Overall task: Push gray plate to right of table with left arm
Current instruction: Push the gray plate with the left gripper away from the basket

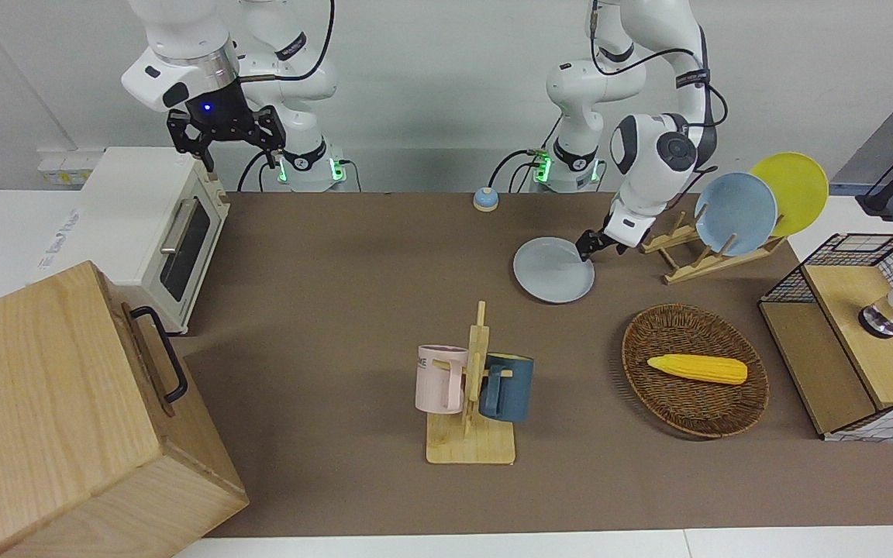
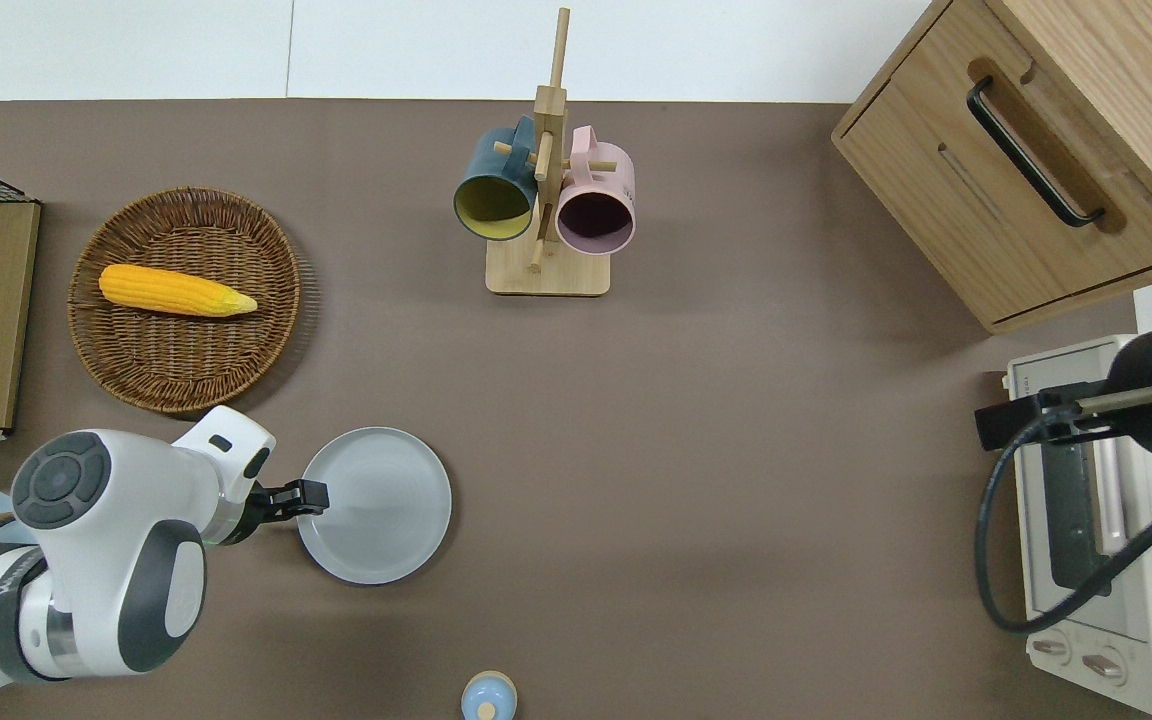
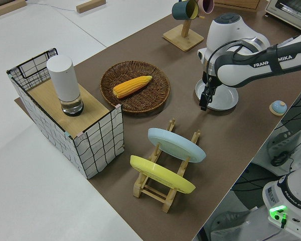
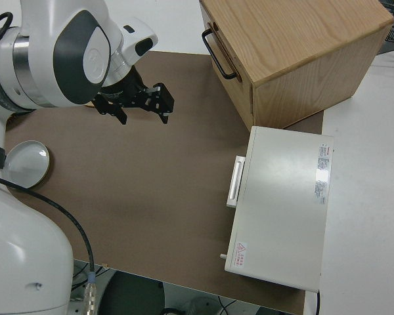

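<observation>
The gray plate (image 1: 553, 270) lies flat on the brown table (image 1: 353, 271), nearer to the robots than the mug stand; it also shows in the overhead view (image 2: 381, 510) and the left side view (image 3: 224, 98). My left gripper (image 1: 587, 246) is down at the plate's rim on the side toward the left arm's end of the table, and it looks open and empty. It also shows in the overhead view (image 2: 311, 494) and the left side view (image 3: 204, 103). My right arm is parked, its gripper (image 1: 228, 147) open.
A rack holds a bluer plate (image 1: 735, 213) and a yellow plate (image 1: 791, 190) at the left arm's end. A wicker basket (image 1: 679, 395) holds a corn cob. A mug stand (image 1: 471, 387), a toaster oven (image 1: 156, 229), a wooden cabinet (image 1: 67, 418) and a small bell (image 1: 485, 199) also stand here.
</observation>
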Tool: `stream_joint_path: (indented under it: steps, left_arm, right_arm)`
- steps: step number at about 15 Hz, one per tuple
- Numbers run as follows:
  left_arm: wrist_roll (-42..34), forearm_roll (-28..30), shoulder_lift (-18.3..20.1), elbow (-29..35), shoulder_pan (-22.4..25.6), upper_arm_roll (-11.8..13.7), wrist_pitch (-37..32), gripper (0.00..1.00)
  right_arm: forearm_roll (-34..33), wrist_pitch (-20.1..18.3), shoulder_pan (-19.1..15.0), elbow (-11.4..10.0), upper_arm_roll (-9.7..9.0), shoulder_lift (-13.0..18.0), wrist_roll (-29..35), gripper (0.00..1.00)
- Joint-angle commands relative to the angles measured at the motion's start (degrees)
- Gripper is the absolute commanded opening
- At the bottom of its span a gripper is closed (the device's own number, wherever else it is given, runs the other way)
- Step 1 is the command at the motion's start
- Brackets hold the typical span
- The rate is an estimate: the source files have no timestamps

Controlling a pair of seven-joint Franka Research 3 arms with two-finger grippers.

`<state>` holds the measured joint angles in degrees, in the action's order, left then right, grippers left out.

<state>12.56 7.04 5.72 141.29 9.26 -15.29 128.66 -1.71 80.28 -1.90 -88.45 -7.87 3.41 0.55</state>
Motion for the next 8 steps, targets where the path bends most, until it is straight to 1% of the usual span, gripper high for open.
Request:
stream_joint_path:
  steps: [1,2,3,4,6,7,8]
  left_arm:
    - [1.85,0.96,-1.59,1.8,-0.65,-0.18,3.88,0.9]
    - [1.94,1.92,-2.29,1.8,-0.73,-0.44,4.06,0.82]
    - [1.94,2.8,-2.55,1.88,-1.26,-0.44,4.58,0.72]
    - [1.94,3.07,-2.9,2.06,-1.87,-0.44,4.93,0.59]
    - [2.73,3.51,-3.08,2.06,-2.75,-0.44,5.03,0.24]
    - [3.34,3.68,-3.17,2.06,-3.19,-0.44,5.11,0.11]
    - [3.61,3.77,-3.26,2.06,-3.98,-0.44,5.38,0.0]
  right_arm:
    - [-0.48,-0.83,-1.35,0.03,-1.09,0.55,-0.46,0.996]
    - [-0.48,-0.83,-1.35,0.03,-1.09,0.55,-0.46,0.996]
    - [-0.48,-0.83,-1.35,0.03,-1.09,0.55,-0.46,0.996]
    - [-0.48,-0.83,-1.35,0.03,-1.09,0.55,-0.46,0.996]
    - [-0.48,-0.83,-1.35,0.03,-1.09,0.55,-0.46,0.996]
    - [-0.57,-0.83,-1.35,0.03,-1.09,0.55,-0.46,0.996]
    - [-0.48,-0.83,-1.35,0.03,-1.09,0.55,-0.46,0.996]
